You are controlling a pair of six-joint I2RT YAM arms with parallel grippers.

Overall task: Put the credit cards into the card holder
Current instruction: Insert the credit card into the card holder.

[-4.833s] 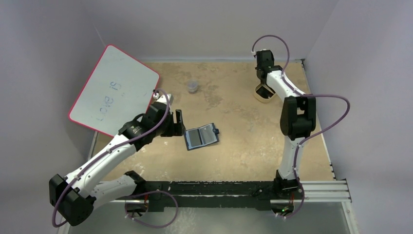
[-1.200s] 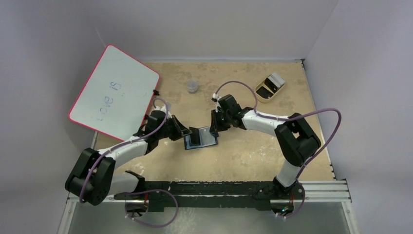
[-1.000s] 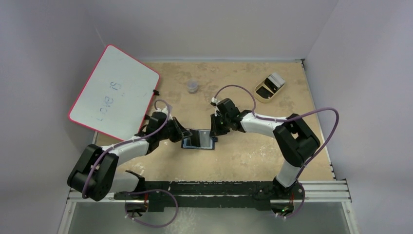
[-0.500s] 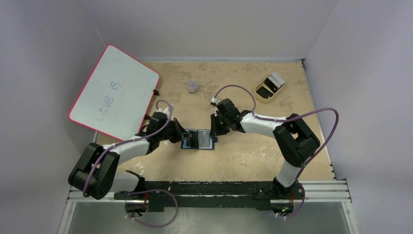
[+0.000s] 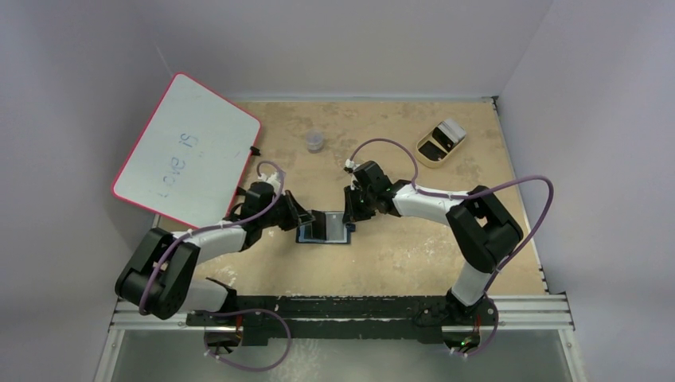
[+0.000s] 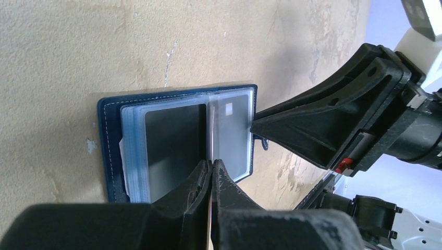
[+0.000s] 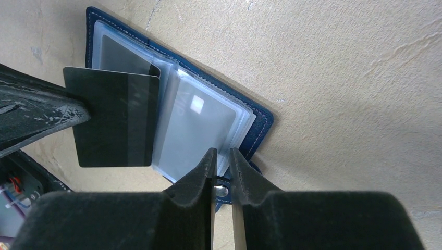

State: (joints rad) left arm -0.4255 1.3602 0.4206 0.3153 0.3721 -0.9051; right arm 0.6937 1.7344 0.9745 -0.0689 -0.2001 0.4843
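Dark credit card [image 7: 114,117] clamped in my left jaws, not yet pocketed in card holder [image 7: 265,119]; right jaws' state unclear.

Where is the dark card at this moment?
In the right wrist view, the dark card is on the left, pinched by the left gripper and held over the left page of the open card holder.

Navy card holder [image 7: 262,123] open flat, dark credit card [image 7: 117,122] above it, pale card [image 7: 195,127] sleeved

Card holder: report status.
Left tool shut on dark card, upright at open card holder fold. Right tool pinching its tab edge. Nothing blocking.
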